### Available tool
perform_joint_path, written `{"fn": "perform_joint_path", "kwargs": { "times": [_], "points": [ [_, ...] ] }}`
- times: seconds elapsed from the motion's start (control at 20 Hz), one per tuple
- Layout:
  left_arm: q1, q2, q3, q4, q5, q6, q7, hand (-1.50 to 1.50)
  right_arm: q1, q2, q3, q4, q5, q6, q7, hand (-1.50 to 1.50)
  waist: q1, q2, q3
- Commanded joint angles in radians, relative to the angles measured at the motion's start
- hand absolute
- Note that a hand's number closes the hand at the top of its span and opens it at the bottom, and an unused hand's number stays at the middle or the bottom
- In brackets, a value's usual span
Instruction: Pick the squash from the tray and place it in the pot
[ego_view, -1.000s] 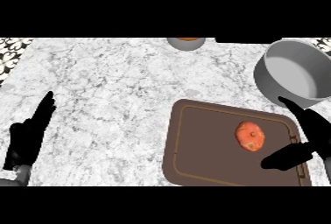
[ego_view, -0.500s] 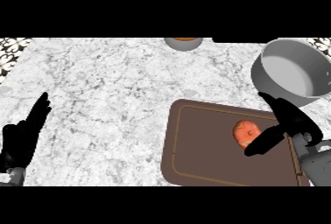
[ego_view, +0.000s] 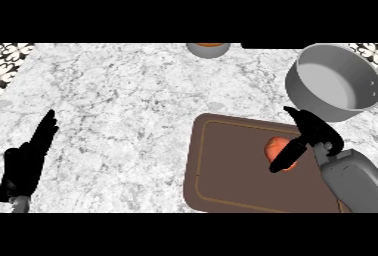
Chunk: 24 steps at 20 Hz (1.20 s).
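- The right hand (ego_view: 314, 134) is over the right side of the brown tray (ego_view: 221, 175), with its grey forearm (ego_view: 353, 180) coming in from the near right corner.
- Its thumb points down and to the near left and lies across the squash (ego_view: 276, 148). The fingers look long and only a little bent, close together.
- The fingers stick out toward the far side, away from the thumb, so the hand looks partly open.
- The thumb hides the right part of the squash. I cannot tell if the hand is really holding it or only lying on top of it.
- The squash is orange and sits on the tray, in the right half, a bit toward the far side.
- Only a small rounded bit of the squash shows to the left of the thumb, so I cannot tell which way its long side runs or where it points.
- The grey pot (ego_view: 334, 82) stands on the counter (ego_view: 125, 110) at the far right, just past the tray's far right corner. It is upright.
- The left hand (ego_view: 28, 162) rests at the near left edge of the counter, with straight fingers close together pointing to the far side. It touches nothing else and is well apart from the tray.
- A small bowl (ego_view: 208, 49) with something orange inside sits at the far edge of the counter, in the middle.
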Motion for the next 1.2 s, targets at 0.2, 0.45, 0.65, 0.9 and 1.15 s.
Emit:
{"fn": "perform_joint_path", "kwargs": {
  "times": [0.2, 0.45, 0.65, 0.9, 1.15],
  "points": [
    [-0.010, -0.029, 0.054, 0.073, -0.012, -0.051, -0.048, 0.00, -0.005, 0.056, 0.001, 0.074, 0.057, 0.045, 0.089, -1.50, -0.009, 0.000, 0.000],
    [-0.032, -0.054, 0.055, 0.023, -0.052, -0.046, 0.033, 0.00, 0.008, 0.087, -0.020, 0.168, 0.119, 0.045, -0.008, -1.50, -0.006, 0.000, 0.001],
    [-0.008, -0.053, 0.083, 0.008, -0.065, -0.071, 0.027, 0.00, 0.001, 0.122, -0.042, 0.194, 0.131, 0.062, 0.006, -1.50, -0.004, 0.000, 0.001],
    [-0.066, -0.082, 0.092, 0.045, -0.089, -0.081, 0.062, 0.00, 0.080, 0.104, -0.007, 0.115, 0.148, 0.119, -0.063, 1.50, -0.013, 0.000, 0.000],
    [0.009, -0.100, 0.129, 0.000, -0.125, -0.112, 0.014, 0.00, -0.013, 0.173, -0.072, 0.211, 0.225, 0.110, -0.110, 1.50, -0.004, 0.000, 0.000]
  ]
}}
